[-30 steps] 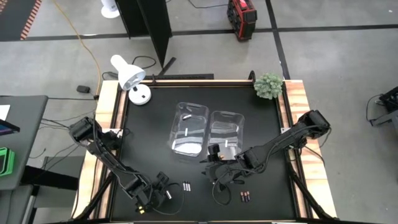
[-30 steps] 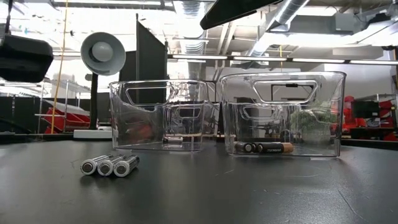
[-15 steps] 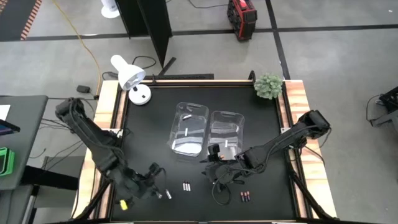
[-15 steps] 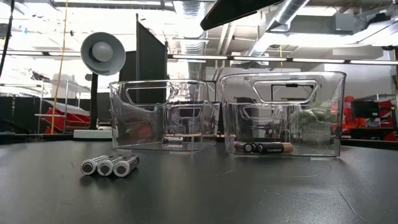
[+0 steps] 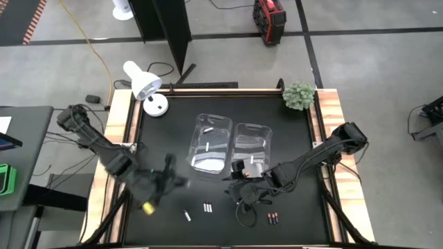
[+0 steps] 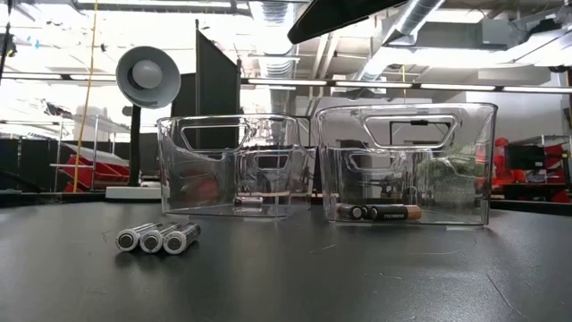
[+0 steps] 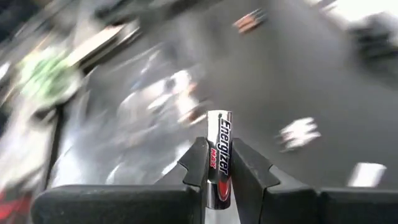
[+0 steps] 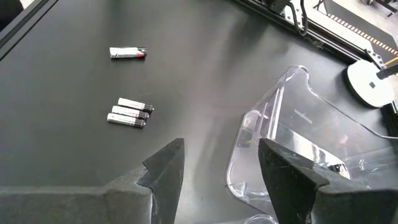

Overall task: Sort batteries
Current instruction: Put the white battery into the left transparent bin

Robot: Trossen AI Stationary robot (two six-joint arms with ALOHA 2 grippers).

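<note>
Two clear bins (image 5: 211, 143), one lamp (image 5: 142, 83), one plant (image 5: 299, 95).

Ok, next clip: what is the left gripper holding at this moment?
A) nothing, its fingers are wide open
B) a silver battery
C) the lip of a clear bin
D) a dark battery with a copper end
B: in the left wrist view the left gripper is shut on a silver battery that stands upright between its fingers.

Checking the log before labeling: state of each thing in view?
left gripper: shut on a silver battery
right gripper: open, empty, beside the bins
left bin: upright, holds silver batteries
right bin: upright, holds dark batteries
three silver batteries: lying side by side on table
lone battery: lying apart
</note>
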